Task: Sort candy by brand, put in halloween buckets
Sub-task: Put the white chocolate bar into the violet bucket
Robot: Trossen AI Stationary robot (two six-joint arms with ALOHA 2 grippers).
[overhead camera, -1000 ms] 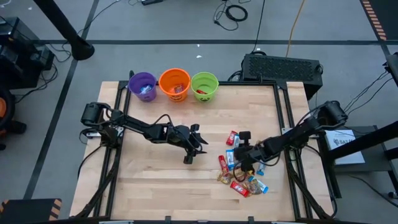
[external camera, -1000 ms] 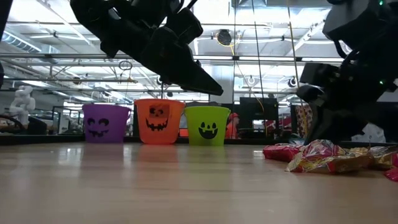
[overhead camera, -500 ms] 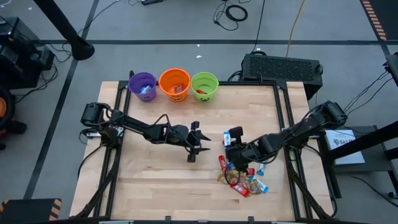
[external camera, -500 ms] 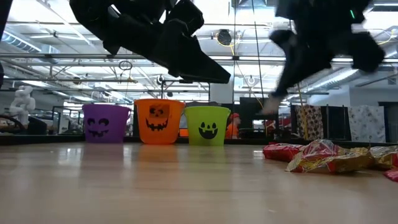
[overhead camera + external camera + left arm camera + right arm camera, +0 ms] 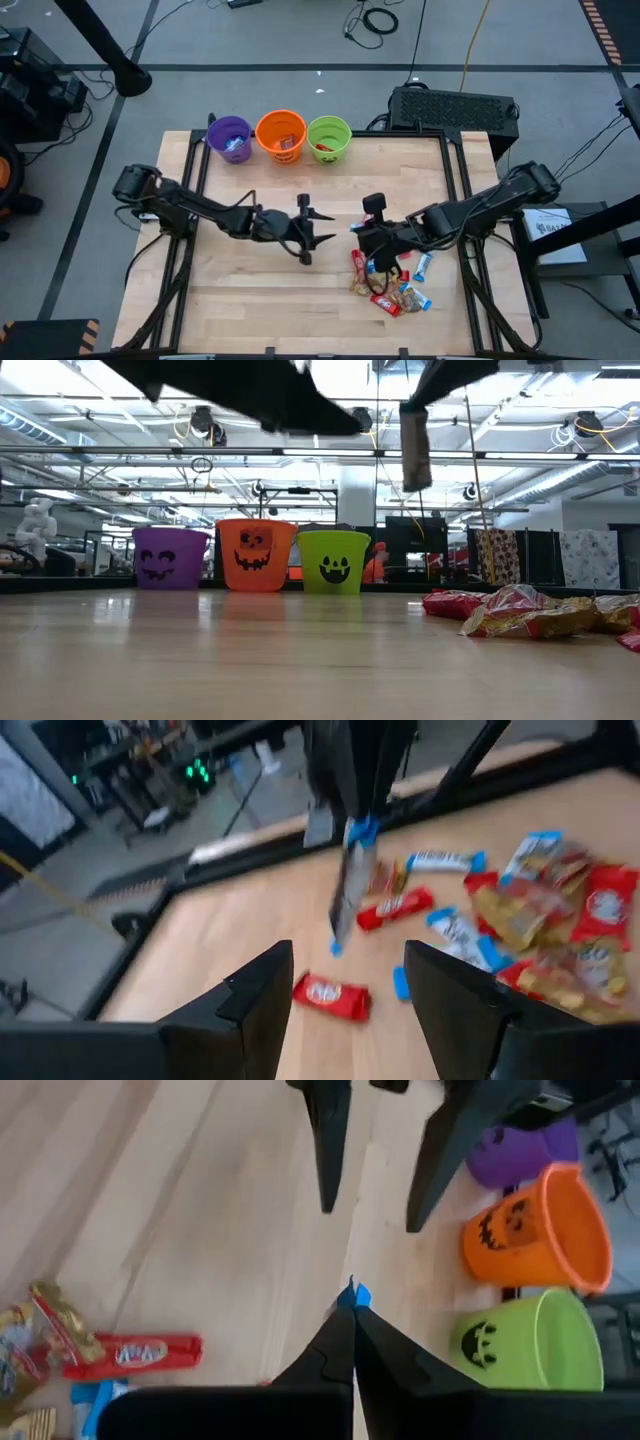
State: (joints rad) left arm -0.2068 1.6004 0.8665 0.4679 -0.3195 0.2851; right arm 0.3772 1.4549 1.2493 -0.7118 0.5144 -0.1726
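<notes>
Two arms raised mid-table, right pincer [image 5: 366, 232] grasping blue candy [image 5: 345, 890], left pincer [image 5: 318, 226] spread.

A light wooden plank desk [image 5: 250, 290] carries the scene, standing on a grey floor [image 5: 300, 40] crossed by dark lines. Behind the desk's far edge sits a black box-shaped case with a ribbed top [image 5: 455, 108]. Black coiled cables [image 5: 375, 18] lie on the floor farther back. Across the room, a white figure [image 5: 35, 525] stands near the dark shelving.
</notes>
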